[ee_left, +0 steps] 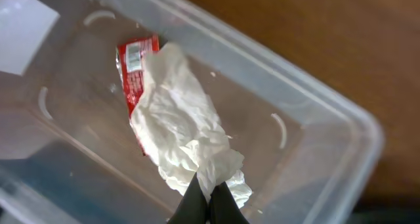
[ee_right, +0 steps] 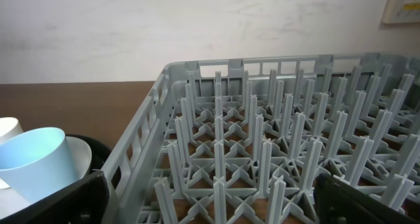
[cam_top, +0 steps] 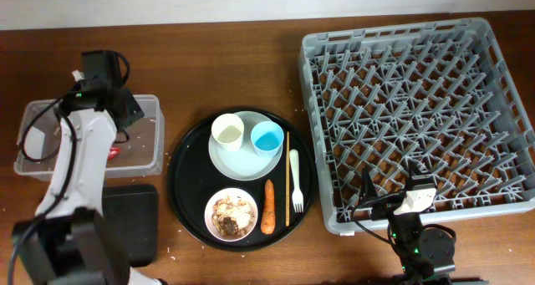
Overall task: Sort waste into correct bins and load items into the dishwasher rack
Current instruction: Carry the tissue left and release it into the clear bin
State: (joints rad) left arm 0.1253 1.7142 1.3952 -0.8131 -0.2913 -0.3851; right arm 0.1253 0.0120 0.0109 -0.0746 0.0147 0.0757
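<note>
— How does the desk (cam_top: 234, 59) look?
— It is dark brown wood, with the grain running from left to right and a few pale specks on it.
— And behind it?
— A plain off-white wall (ee_right: 197, 27) with faint scuff marks. High on the right, the corner of a pale frame (ee_right: 401, 7) shows. The light is soft and even.

Left wrist view: crumpled white tissue (ee_left: 190, 132) covers part of the red snack wrapper (ee_left: 133, 66); left pincer (ee_left: 209, 198) cut off by the lower edge. Overhead: left arm (cam_top: 84, 151) hides the middle of the clear tub (cam_top: 150, 109). Right wrist view: light blue cup (ee_right: 33, 161) and dishwasher rack (ee_right: 262, 152) run out of frame.
</note>
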